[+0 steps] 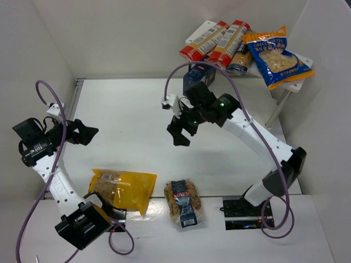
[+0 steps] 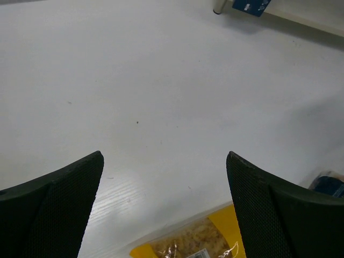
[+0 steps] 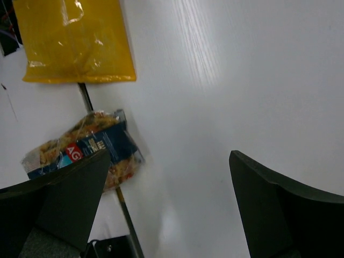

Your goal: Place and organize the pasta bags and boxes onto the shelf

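Yellow bag [image 1: 122, 189] and small clear bag [image 1: 184, 203] lie by the near table edge. Right gripper [image 1: 182, 135], jaws wide and empty, should lower centred over one bag and pinch it across. Left gripper [image 1: 88, 134] also wide. Shelf [image 1: 193, 36] waits at far right corner.
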Robot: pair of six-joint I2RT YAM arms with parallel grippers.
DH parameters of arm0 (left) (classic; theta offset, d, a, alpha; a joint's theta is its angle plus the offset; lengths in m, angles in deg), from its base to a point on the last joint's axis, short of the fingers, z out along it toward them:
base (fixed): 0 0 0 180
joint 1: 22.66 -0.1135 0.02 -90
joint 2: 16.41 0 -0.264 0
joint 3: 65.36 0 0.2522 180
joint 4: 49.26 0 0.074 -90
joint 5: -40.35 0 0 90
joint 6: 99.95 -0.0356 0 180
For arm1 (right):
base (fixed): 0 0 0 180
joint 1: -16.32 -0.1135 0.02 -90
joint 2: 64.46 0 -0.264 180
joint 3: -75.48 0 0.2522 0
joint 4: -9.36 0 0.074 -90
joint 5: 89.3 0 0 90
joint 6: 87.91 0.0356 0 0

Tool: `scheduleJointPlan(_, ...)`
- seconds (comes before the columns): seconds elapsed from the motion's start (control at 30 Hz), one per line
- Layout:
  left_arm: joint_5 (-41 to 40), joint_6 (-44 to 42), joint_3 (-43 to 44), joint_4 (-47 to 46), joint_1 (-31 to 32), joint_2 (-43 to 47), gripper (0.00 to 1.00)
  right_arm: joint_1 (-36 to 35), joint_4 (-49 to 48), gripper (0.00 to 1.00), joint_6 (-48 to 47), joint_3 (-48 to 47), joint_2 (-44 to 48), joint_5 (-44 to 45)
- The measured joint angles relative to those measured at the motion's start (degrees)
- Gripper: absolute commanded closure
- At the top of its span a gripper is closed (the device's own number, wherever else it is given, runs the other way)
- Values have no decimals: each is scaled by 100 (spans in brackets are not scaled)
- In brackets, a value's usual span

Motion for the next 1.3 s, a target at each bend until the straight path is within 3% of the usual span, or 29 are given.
scheduleJointPlan(0.23, -522, 549, -269, -420, 28, 153, 0, 977, -1047, 0, 566, 2214, 1259, -87)
scheduleJointPlan(0.5, -1469, 903, -483, -610, 199, 1237, 0, 2911, -1543, 0, 962, 3488, 778, 68)
scheduleJointPlan(0.63, -1818, 1064, -487, -756, 225, 1456, 0, 3609, -1646, 0, 1051, 3685, 835, 203)
scheduleJointPlan(0.9, -2562, 1241, -472, -702, 660, 61, 0, 3891, -1954, 0, 1130, 3932, 1257, 343)
scheduleJointPlan(1.07, -3042, 1399, -472, -710, 1187, 66, 0, 3908, -2041, 0, 1150, 3941, 1303, 380)
scheduleJointPlan(1.3, -3294, 1473, -472, -789, 1239, 87, 0, 3908, -2057, 0, 1102, 3945, 1300, 310)
